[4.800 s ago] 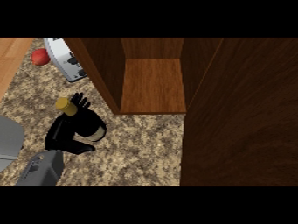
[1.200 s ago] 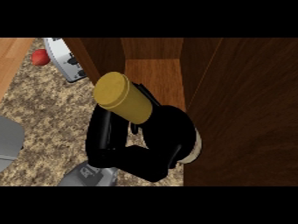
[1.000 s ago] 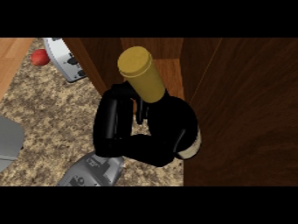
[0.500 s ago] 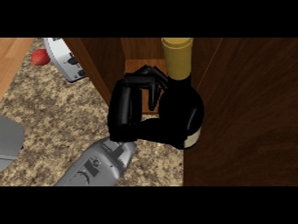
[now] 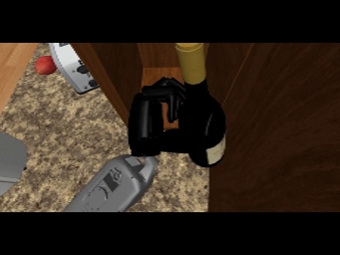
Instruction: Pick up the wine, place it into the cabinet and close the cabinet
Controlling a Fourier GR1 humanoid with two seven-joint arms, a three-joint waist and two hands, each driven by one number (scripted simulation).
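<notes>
**At the cabinet mouth, wine held by one hand**

Over the counter's [image 5: 69, 129] far edge, at the open front of the cabinet [image 5: 113, 74]: hand [image 5: 146, 127] curled round the wine [image 5: 202, 129], fingers [image 5: 165, 94] wrapped over the dark shoulder, thumb side closed beneath. Which hand it is cannot be told from its grey forearm [image 5: 113, 187], coming up from the lower edge near the middle. Compared with half a second ago, carried slightly farther toward the cabinet, forearm angle much the same. A second ago, tilted with the gold top toward the cabinet's left wall; now nearly in line with the opening. Long axis running from near to far, gold-capped neck pointing into the cabinet interior, pale-labelled base toward the counter's near side. Close alongside on the right, the open cabinet door [image 5: 290, 129]. Well apart, near the counter's far left corner, a red object [image 5: 46, 64] beside a grey appliance [image 5: 77, 69].
</notes>
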